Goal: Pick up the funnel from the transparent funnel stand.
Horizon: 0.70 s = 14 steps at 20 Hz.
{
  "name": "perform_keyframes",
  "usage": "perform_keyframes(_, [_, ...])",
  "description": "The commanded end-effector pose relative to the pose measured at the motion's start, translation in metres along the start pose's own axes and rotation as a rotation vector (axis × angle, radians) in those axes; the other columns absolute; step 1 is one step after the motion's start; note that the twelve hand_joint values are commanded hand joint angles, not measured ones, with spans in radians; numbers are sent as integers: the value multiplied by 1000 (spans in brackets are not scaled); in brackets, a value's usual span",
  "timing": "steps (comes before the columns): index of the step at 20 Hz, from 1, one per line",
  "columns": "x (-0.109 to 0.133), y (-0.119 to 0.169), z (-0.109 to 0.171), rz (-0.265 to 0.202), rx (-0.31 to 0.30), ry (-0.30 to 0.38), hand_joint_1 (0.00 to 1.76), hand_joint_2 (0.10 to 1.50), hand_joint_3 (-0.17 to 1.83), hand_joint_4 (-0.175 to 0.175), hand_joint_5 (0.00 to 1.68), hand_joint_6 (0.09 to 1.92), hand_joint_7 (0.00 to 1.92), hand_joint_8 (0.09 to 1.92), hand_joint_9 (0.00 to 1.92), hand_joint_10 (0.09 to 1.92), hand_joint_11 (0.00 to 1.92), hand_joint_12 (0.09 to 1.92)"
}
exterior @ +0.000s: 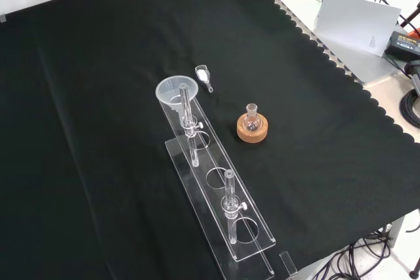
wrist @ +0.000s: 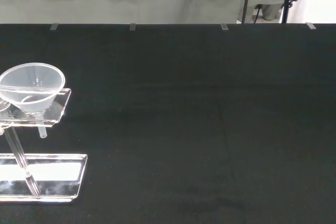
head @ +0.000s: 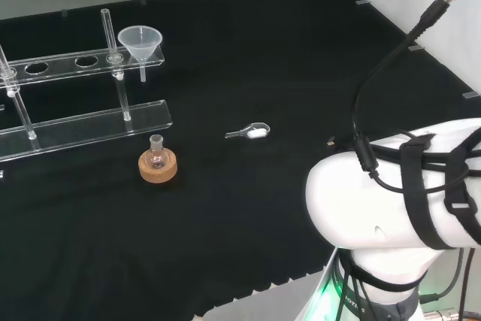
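Looking at the bench, I judge nothing of the task is done: the funnel [head: 140, 41] sits in the end hole of the transparent funnel stand [head: 83, 127], untouched. Whether my hand is released or clenched I cannot tell. The head view also shows a small flask [head: 156, 152] on its cork ring [head: 158, 168] and a small scoop [head: 248, 133]; the wrist view has neither.

- Funnel [head: 141, 41]: clear plastic, smooth, faintly frosted.
- Funnel stand [head: 90, 122]: clear acrylic, glossy, bright edges.
- Desk cloth [head: 263, 58]: black, matt.
- Flask stand [head: 158, 168]: rough cork ring.
- My arm link [head: 391, 193]: glossy white plastic.
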State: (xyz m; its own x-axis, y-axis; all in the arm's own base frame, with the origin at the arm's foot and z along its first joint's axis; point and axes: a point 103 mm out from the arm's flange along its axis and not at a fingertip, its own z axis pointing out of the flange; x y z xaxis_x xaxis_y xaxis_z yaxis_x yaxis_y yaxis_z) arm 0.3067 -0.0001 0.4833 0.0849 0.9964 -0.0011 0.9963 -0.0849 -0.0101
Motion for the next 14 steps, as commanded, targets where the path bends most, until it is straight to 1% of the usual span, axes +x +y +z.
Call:
perform_keyframes(1, [10,3,0,-13,-9,-10,180,494,311,77,0,87,0,87,0,87,0,87])
perform_keyframes(3, [16,10,1,-32,-11,9,174,536,228,77,0,87,0,87,0,87,0,87])
perform_keyframes(6, [23,22,4,-60,-2,23,172,551,197,76,0,87,0,87,0,87,0,87])
perform_keyframes(7, [32,27,7,-65,4,19,172,552,194,75,0,87,0,87,0,87,0,87])
perform_keyframes(8, [35,33,9,-73,9,19,172,553,192,75,0,87,0,87,0,87,0,87])
perform_keyframes(9, [41,38,11,-83,7,27,171,555,191,75,0,87,0,87,0,87,0,87])
perform_keyframes(12, [49,59,23,-92,-28,37,174,570,169,72,0,87,0,87,0,87,0,87])
perform_keyframes(14, [51,73,30,-98,-25,71,180,587,143,70,0,87,0,87,0,87,0,87])
